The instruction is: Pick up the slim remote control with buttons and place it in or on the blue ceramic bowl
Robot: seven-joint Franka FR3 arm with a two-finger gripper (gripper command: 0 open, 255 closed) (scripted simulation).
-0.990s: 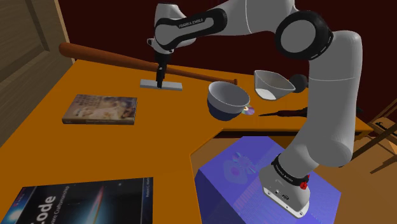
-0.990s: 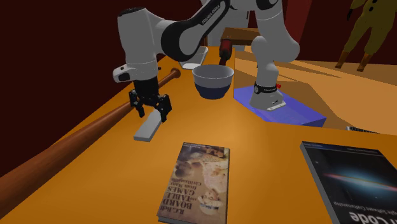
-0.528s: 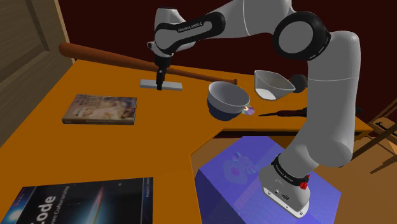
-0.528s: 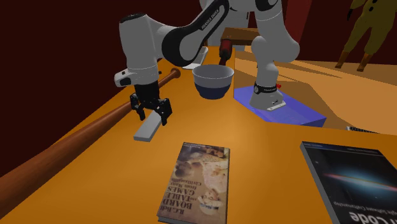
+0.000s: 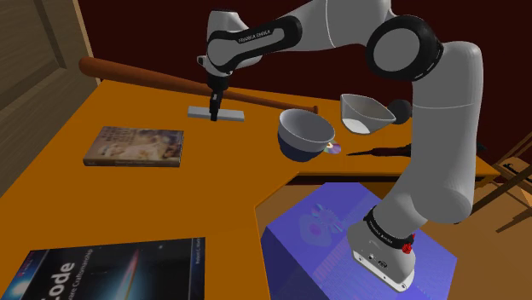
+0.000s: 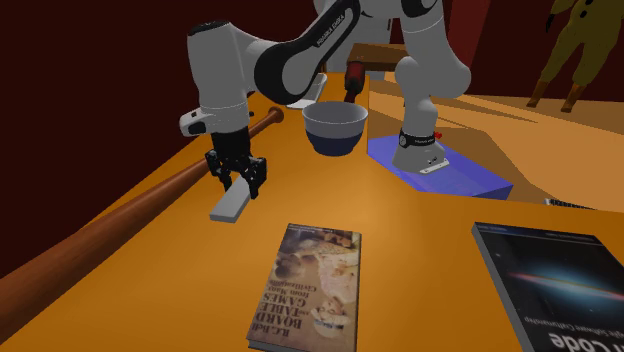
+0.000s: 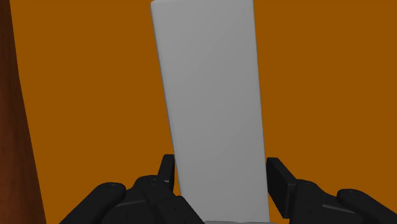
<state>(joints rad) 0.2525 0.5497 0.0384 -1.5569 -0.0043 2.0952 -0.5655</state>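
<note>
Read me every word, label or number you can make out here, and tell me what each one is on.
"FRANKA EMIKA": on the white arm.
"BOARD and TABLE GAMES": cover of the lighter book, upside down in the second exterior view; its smaller lines are too blurred.
"Code": dark book, cut by the picture's edge; subtitle unreadable.
The grey remote bears no text.
</note>
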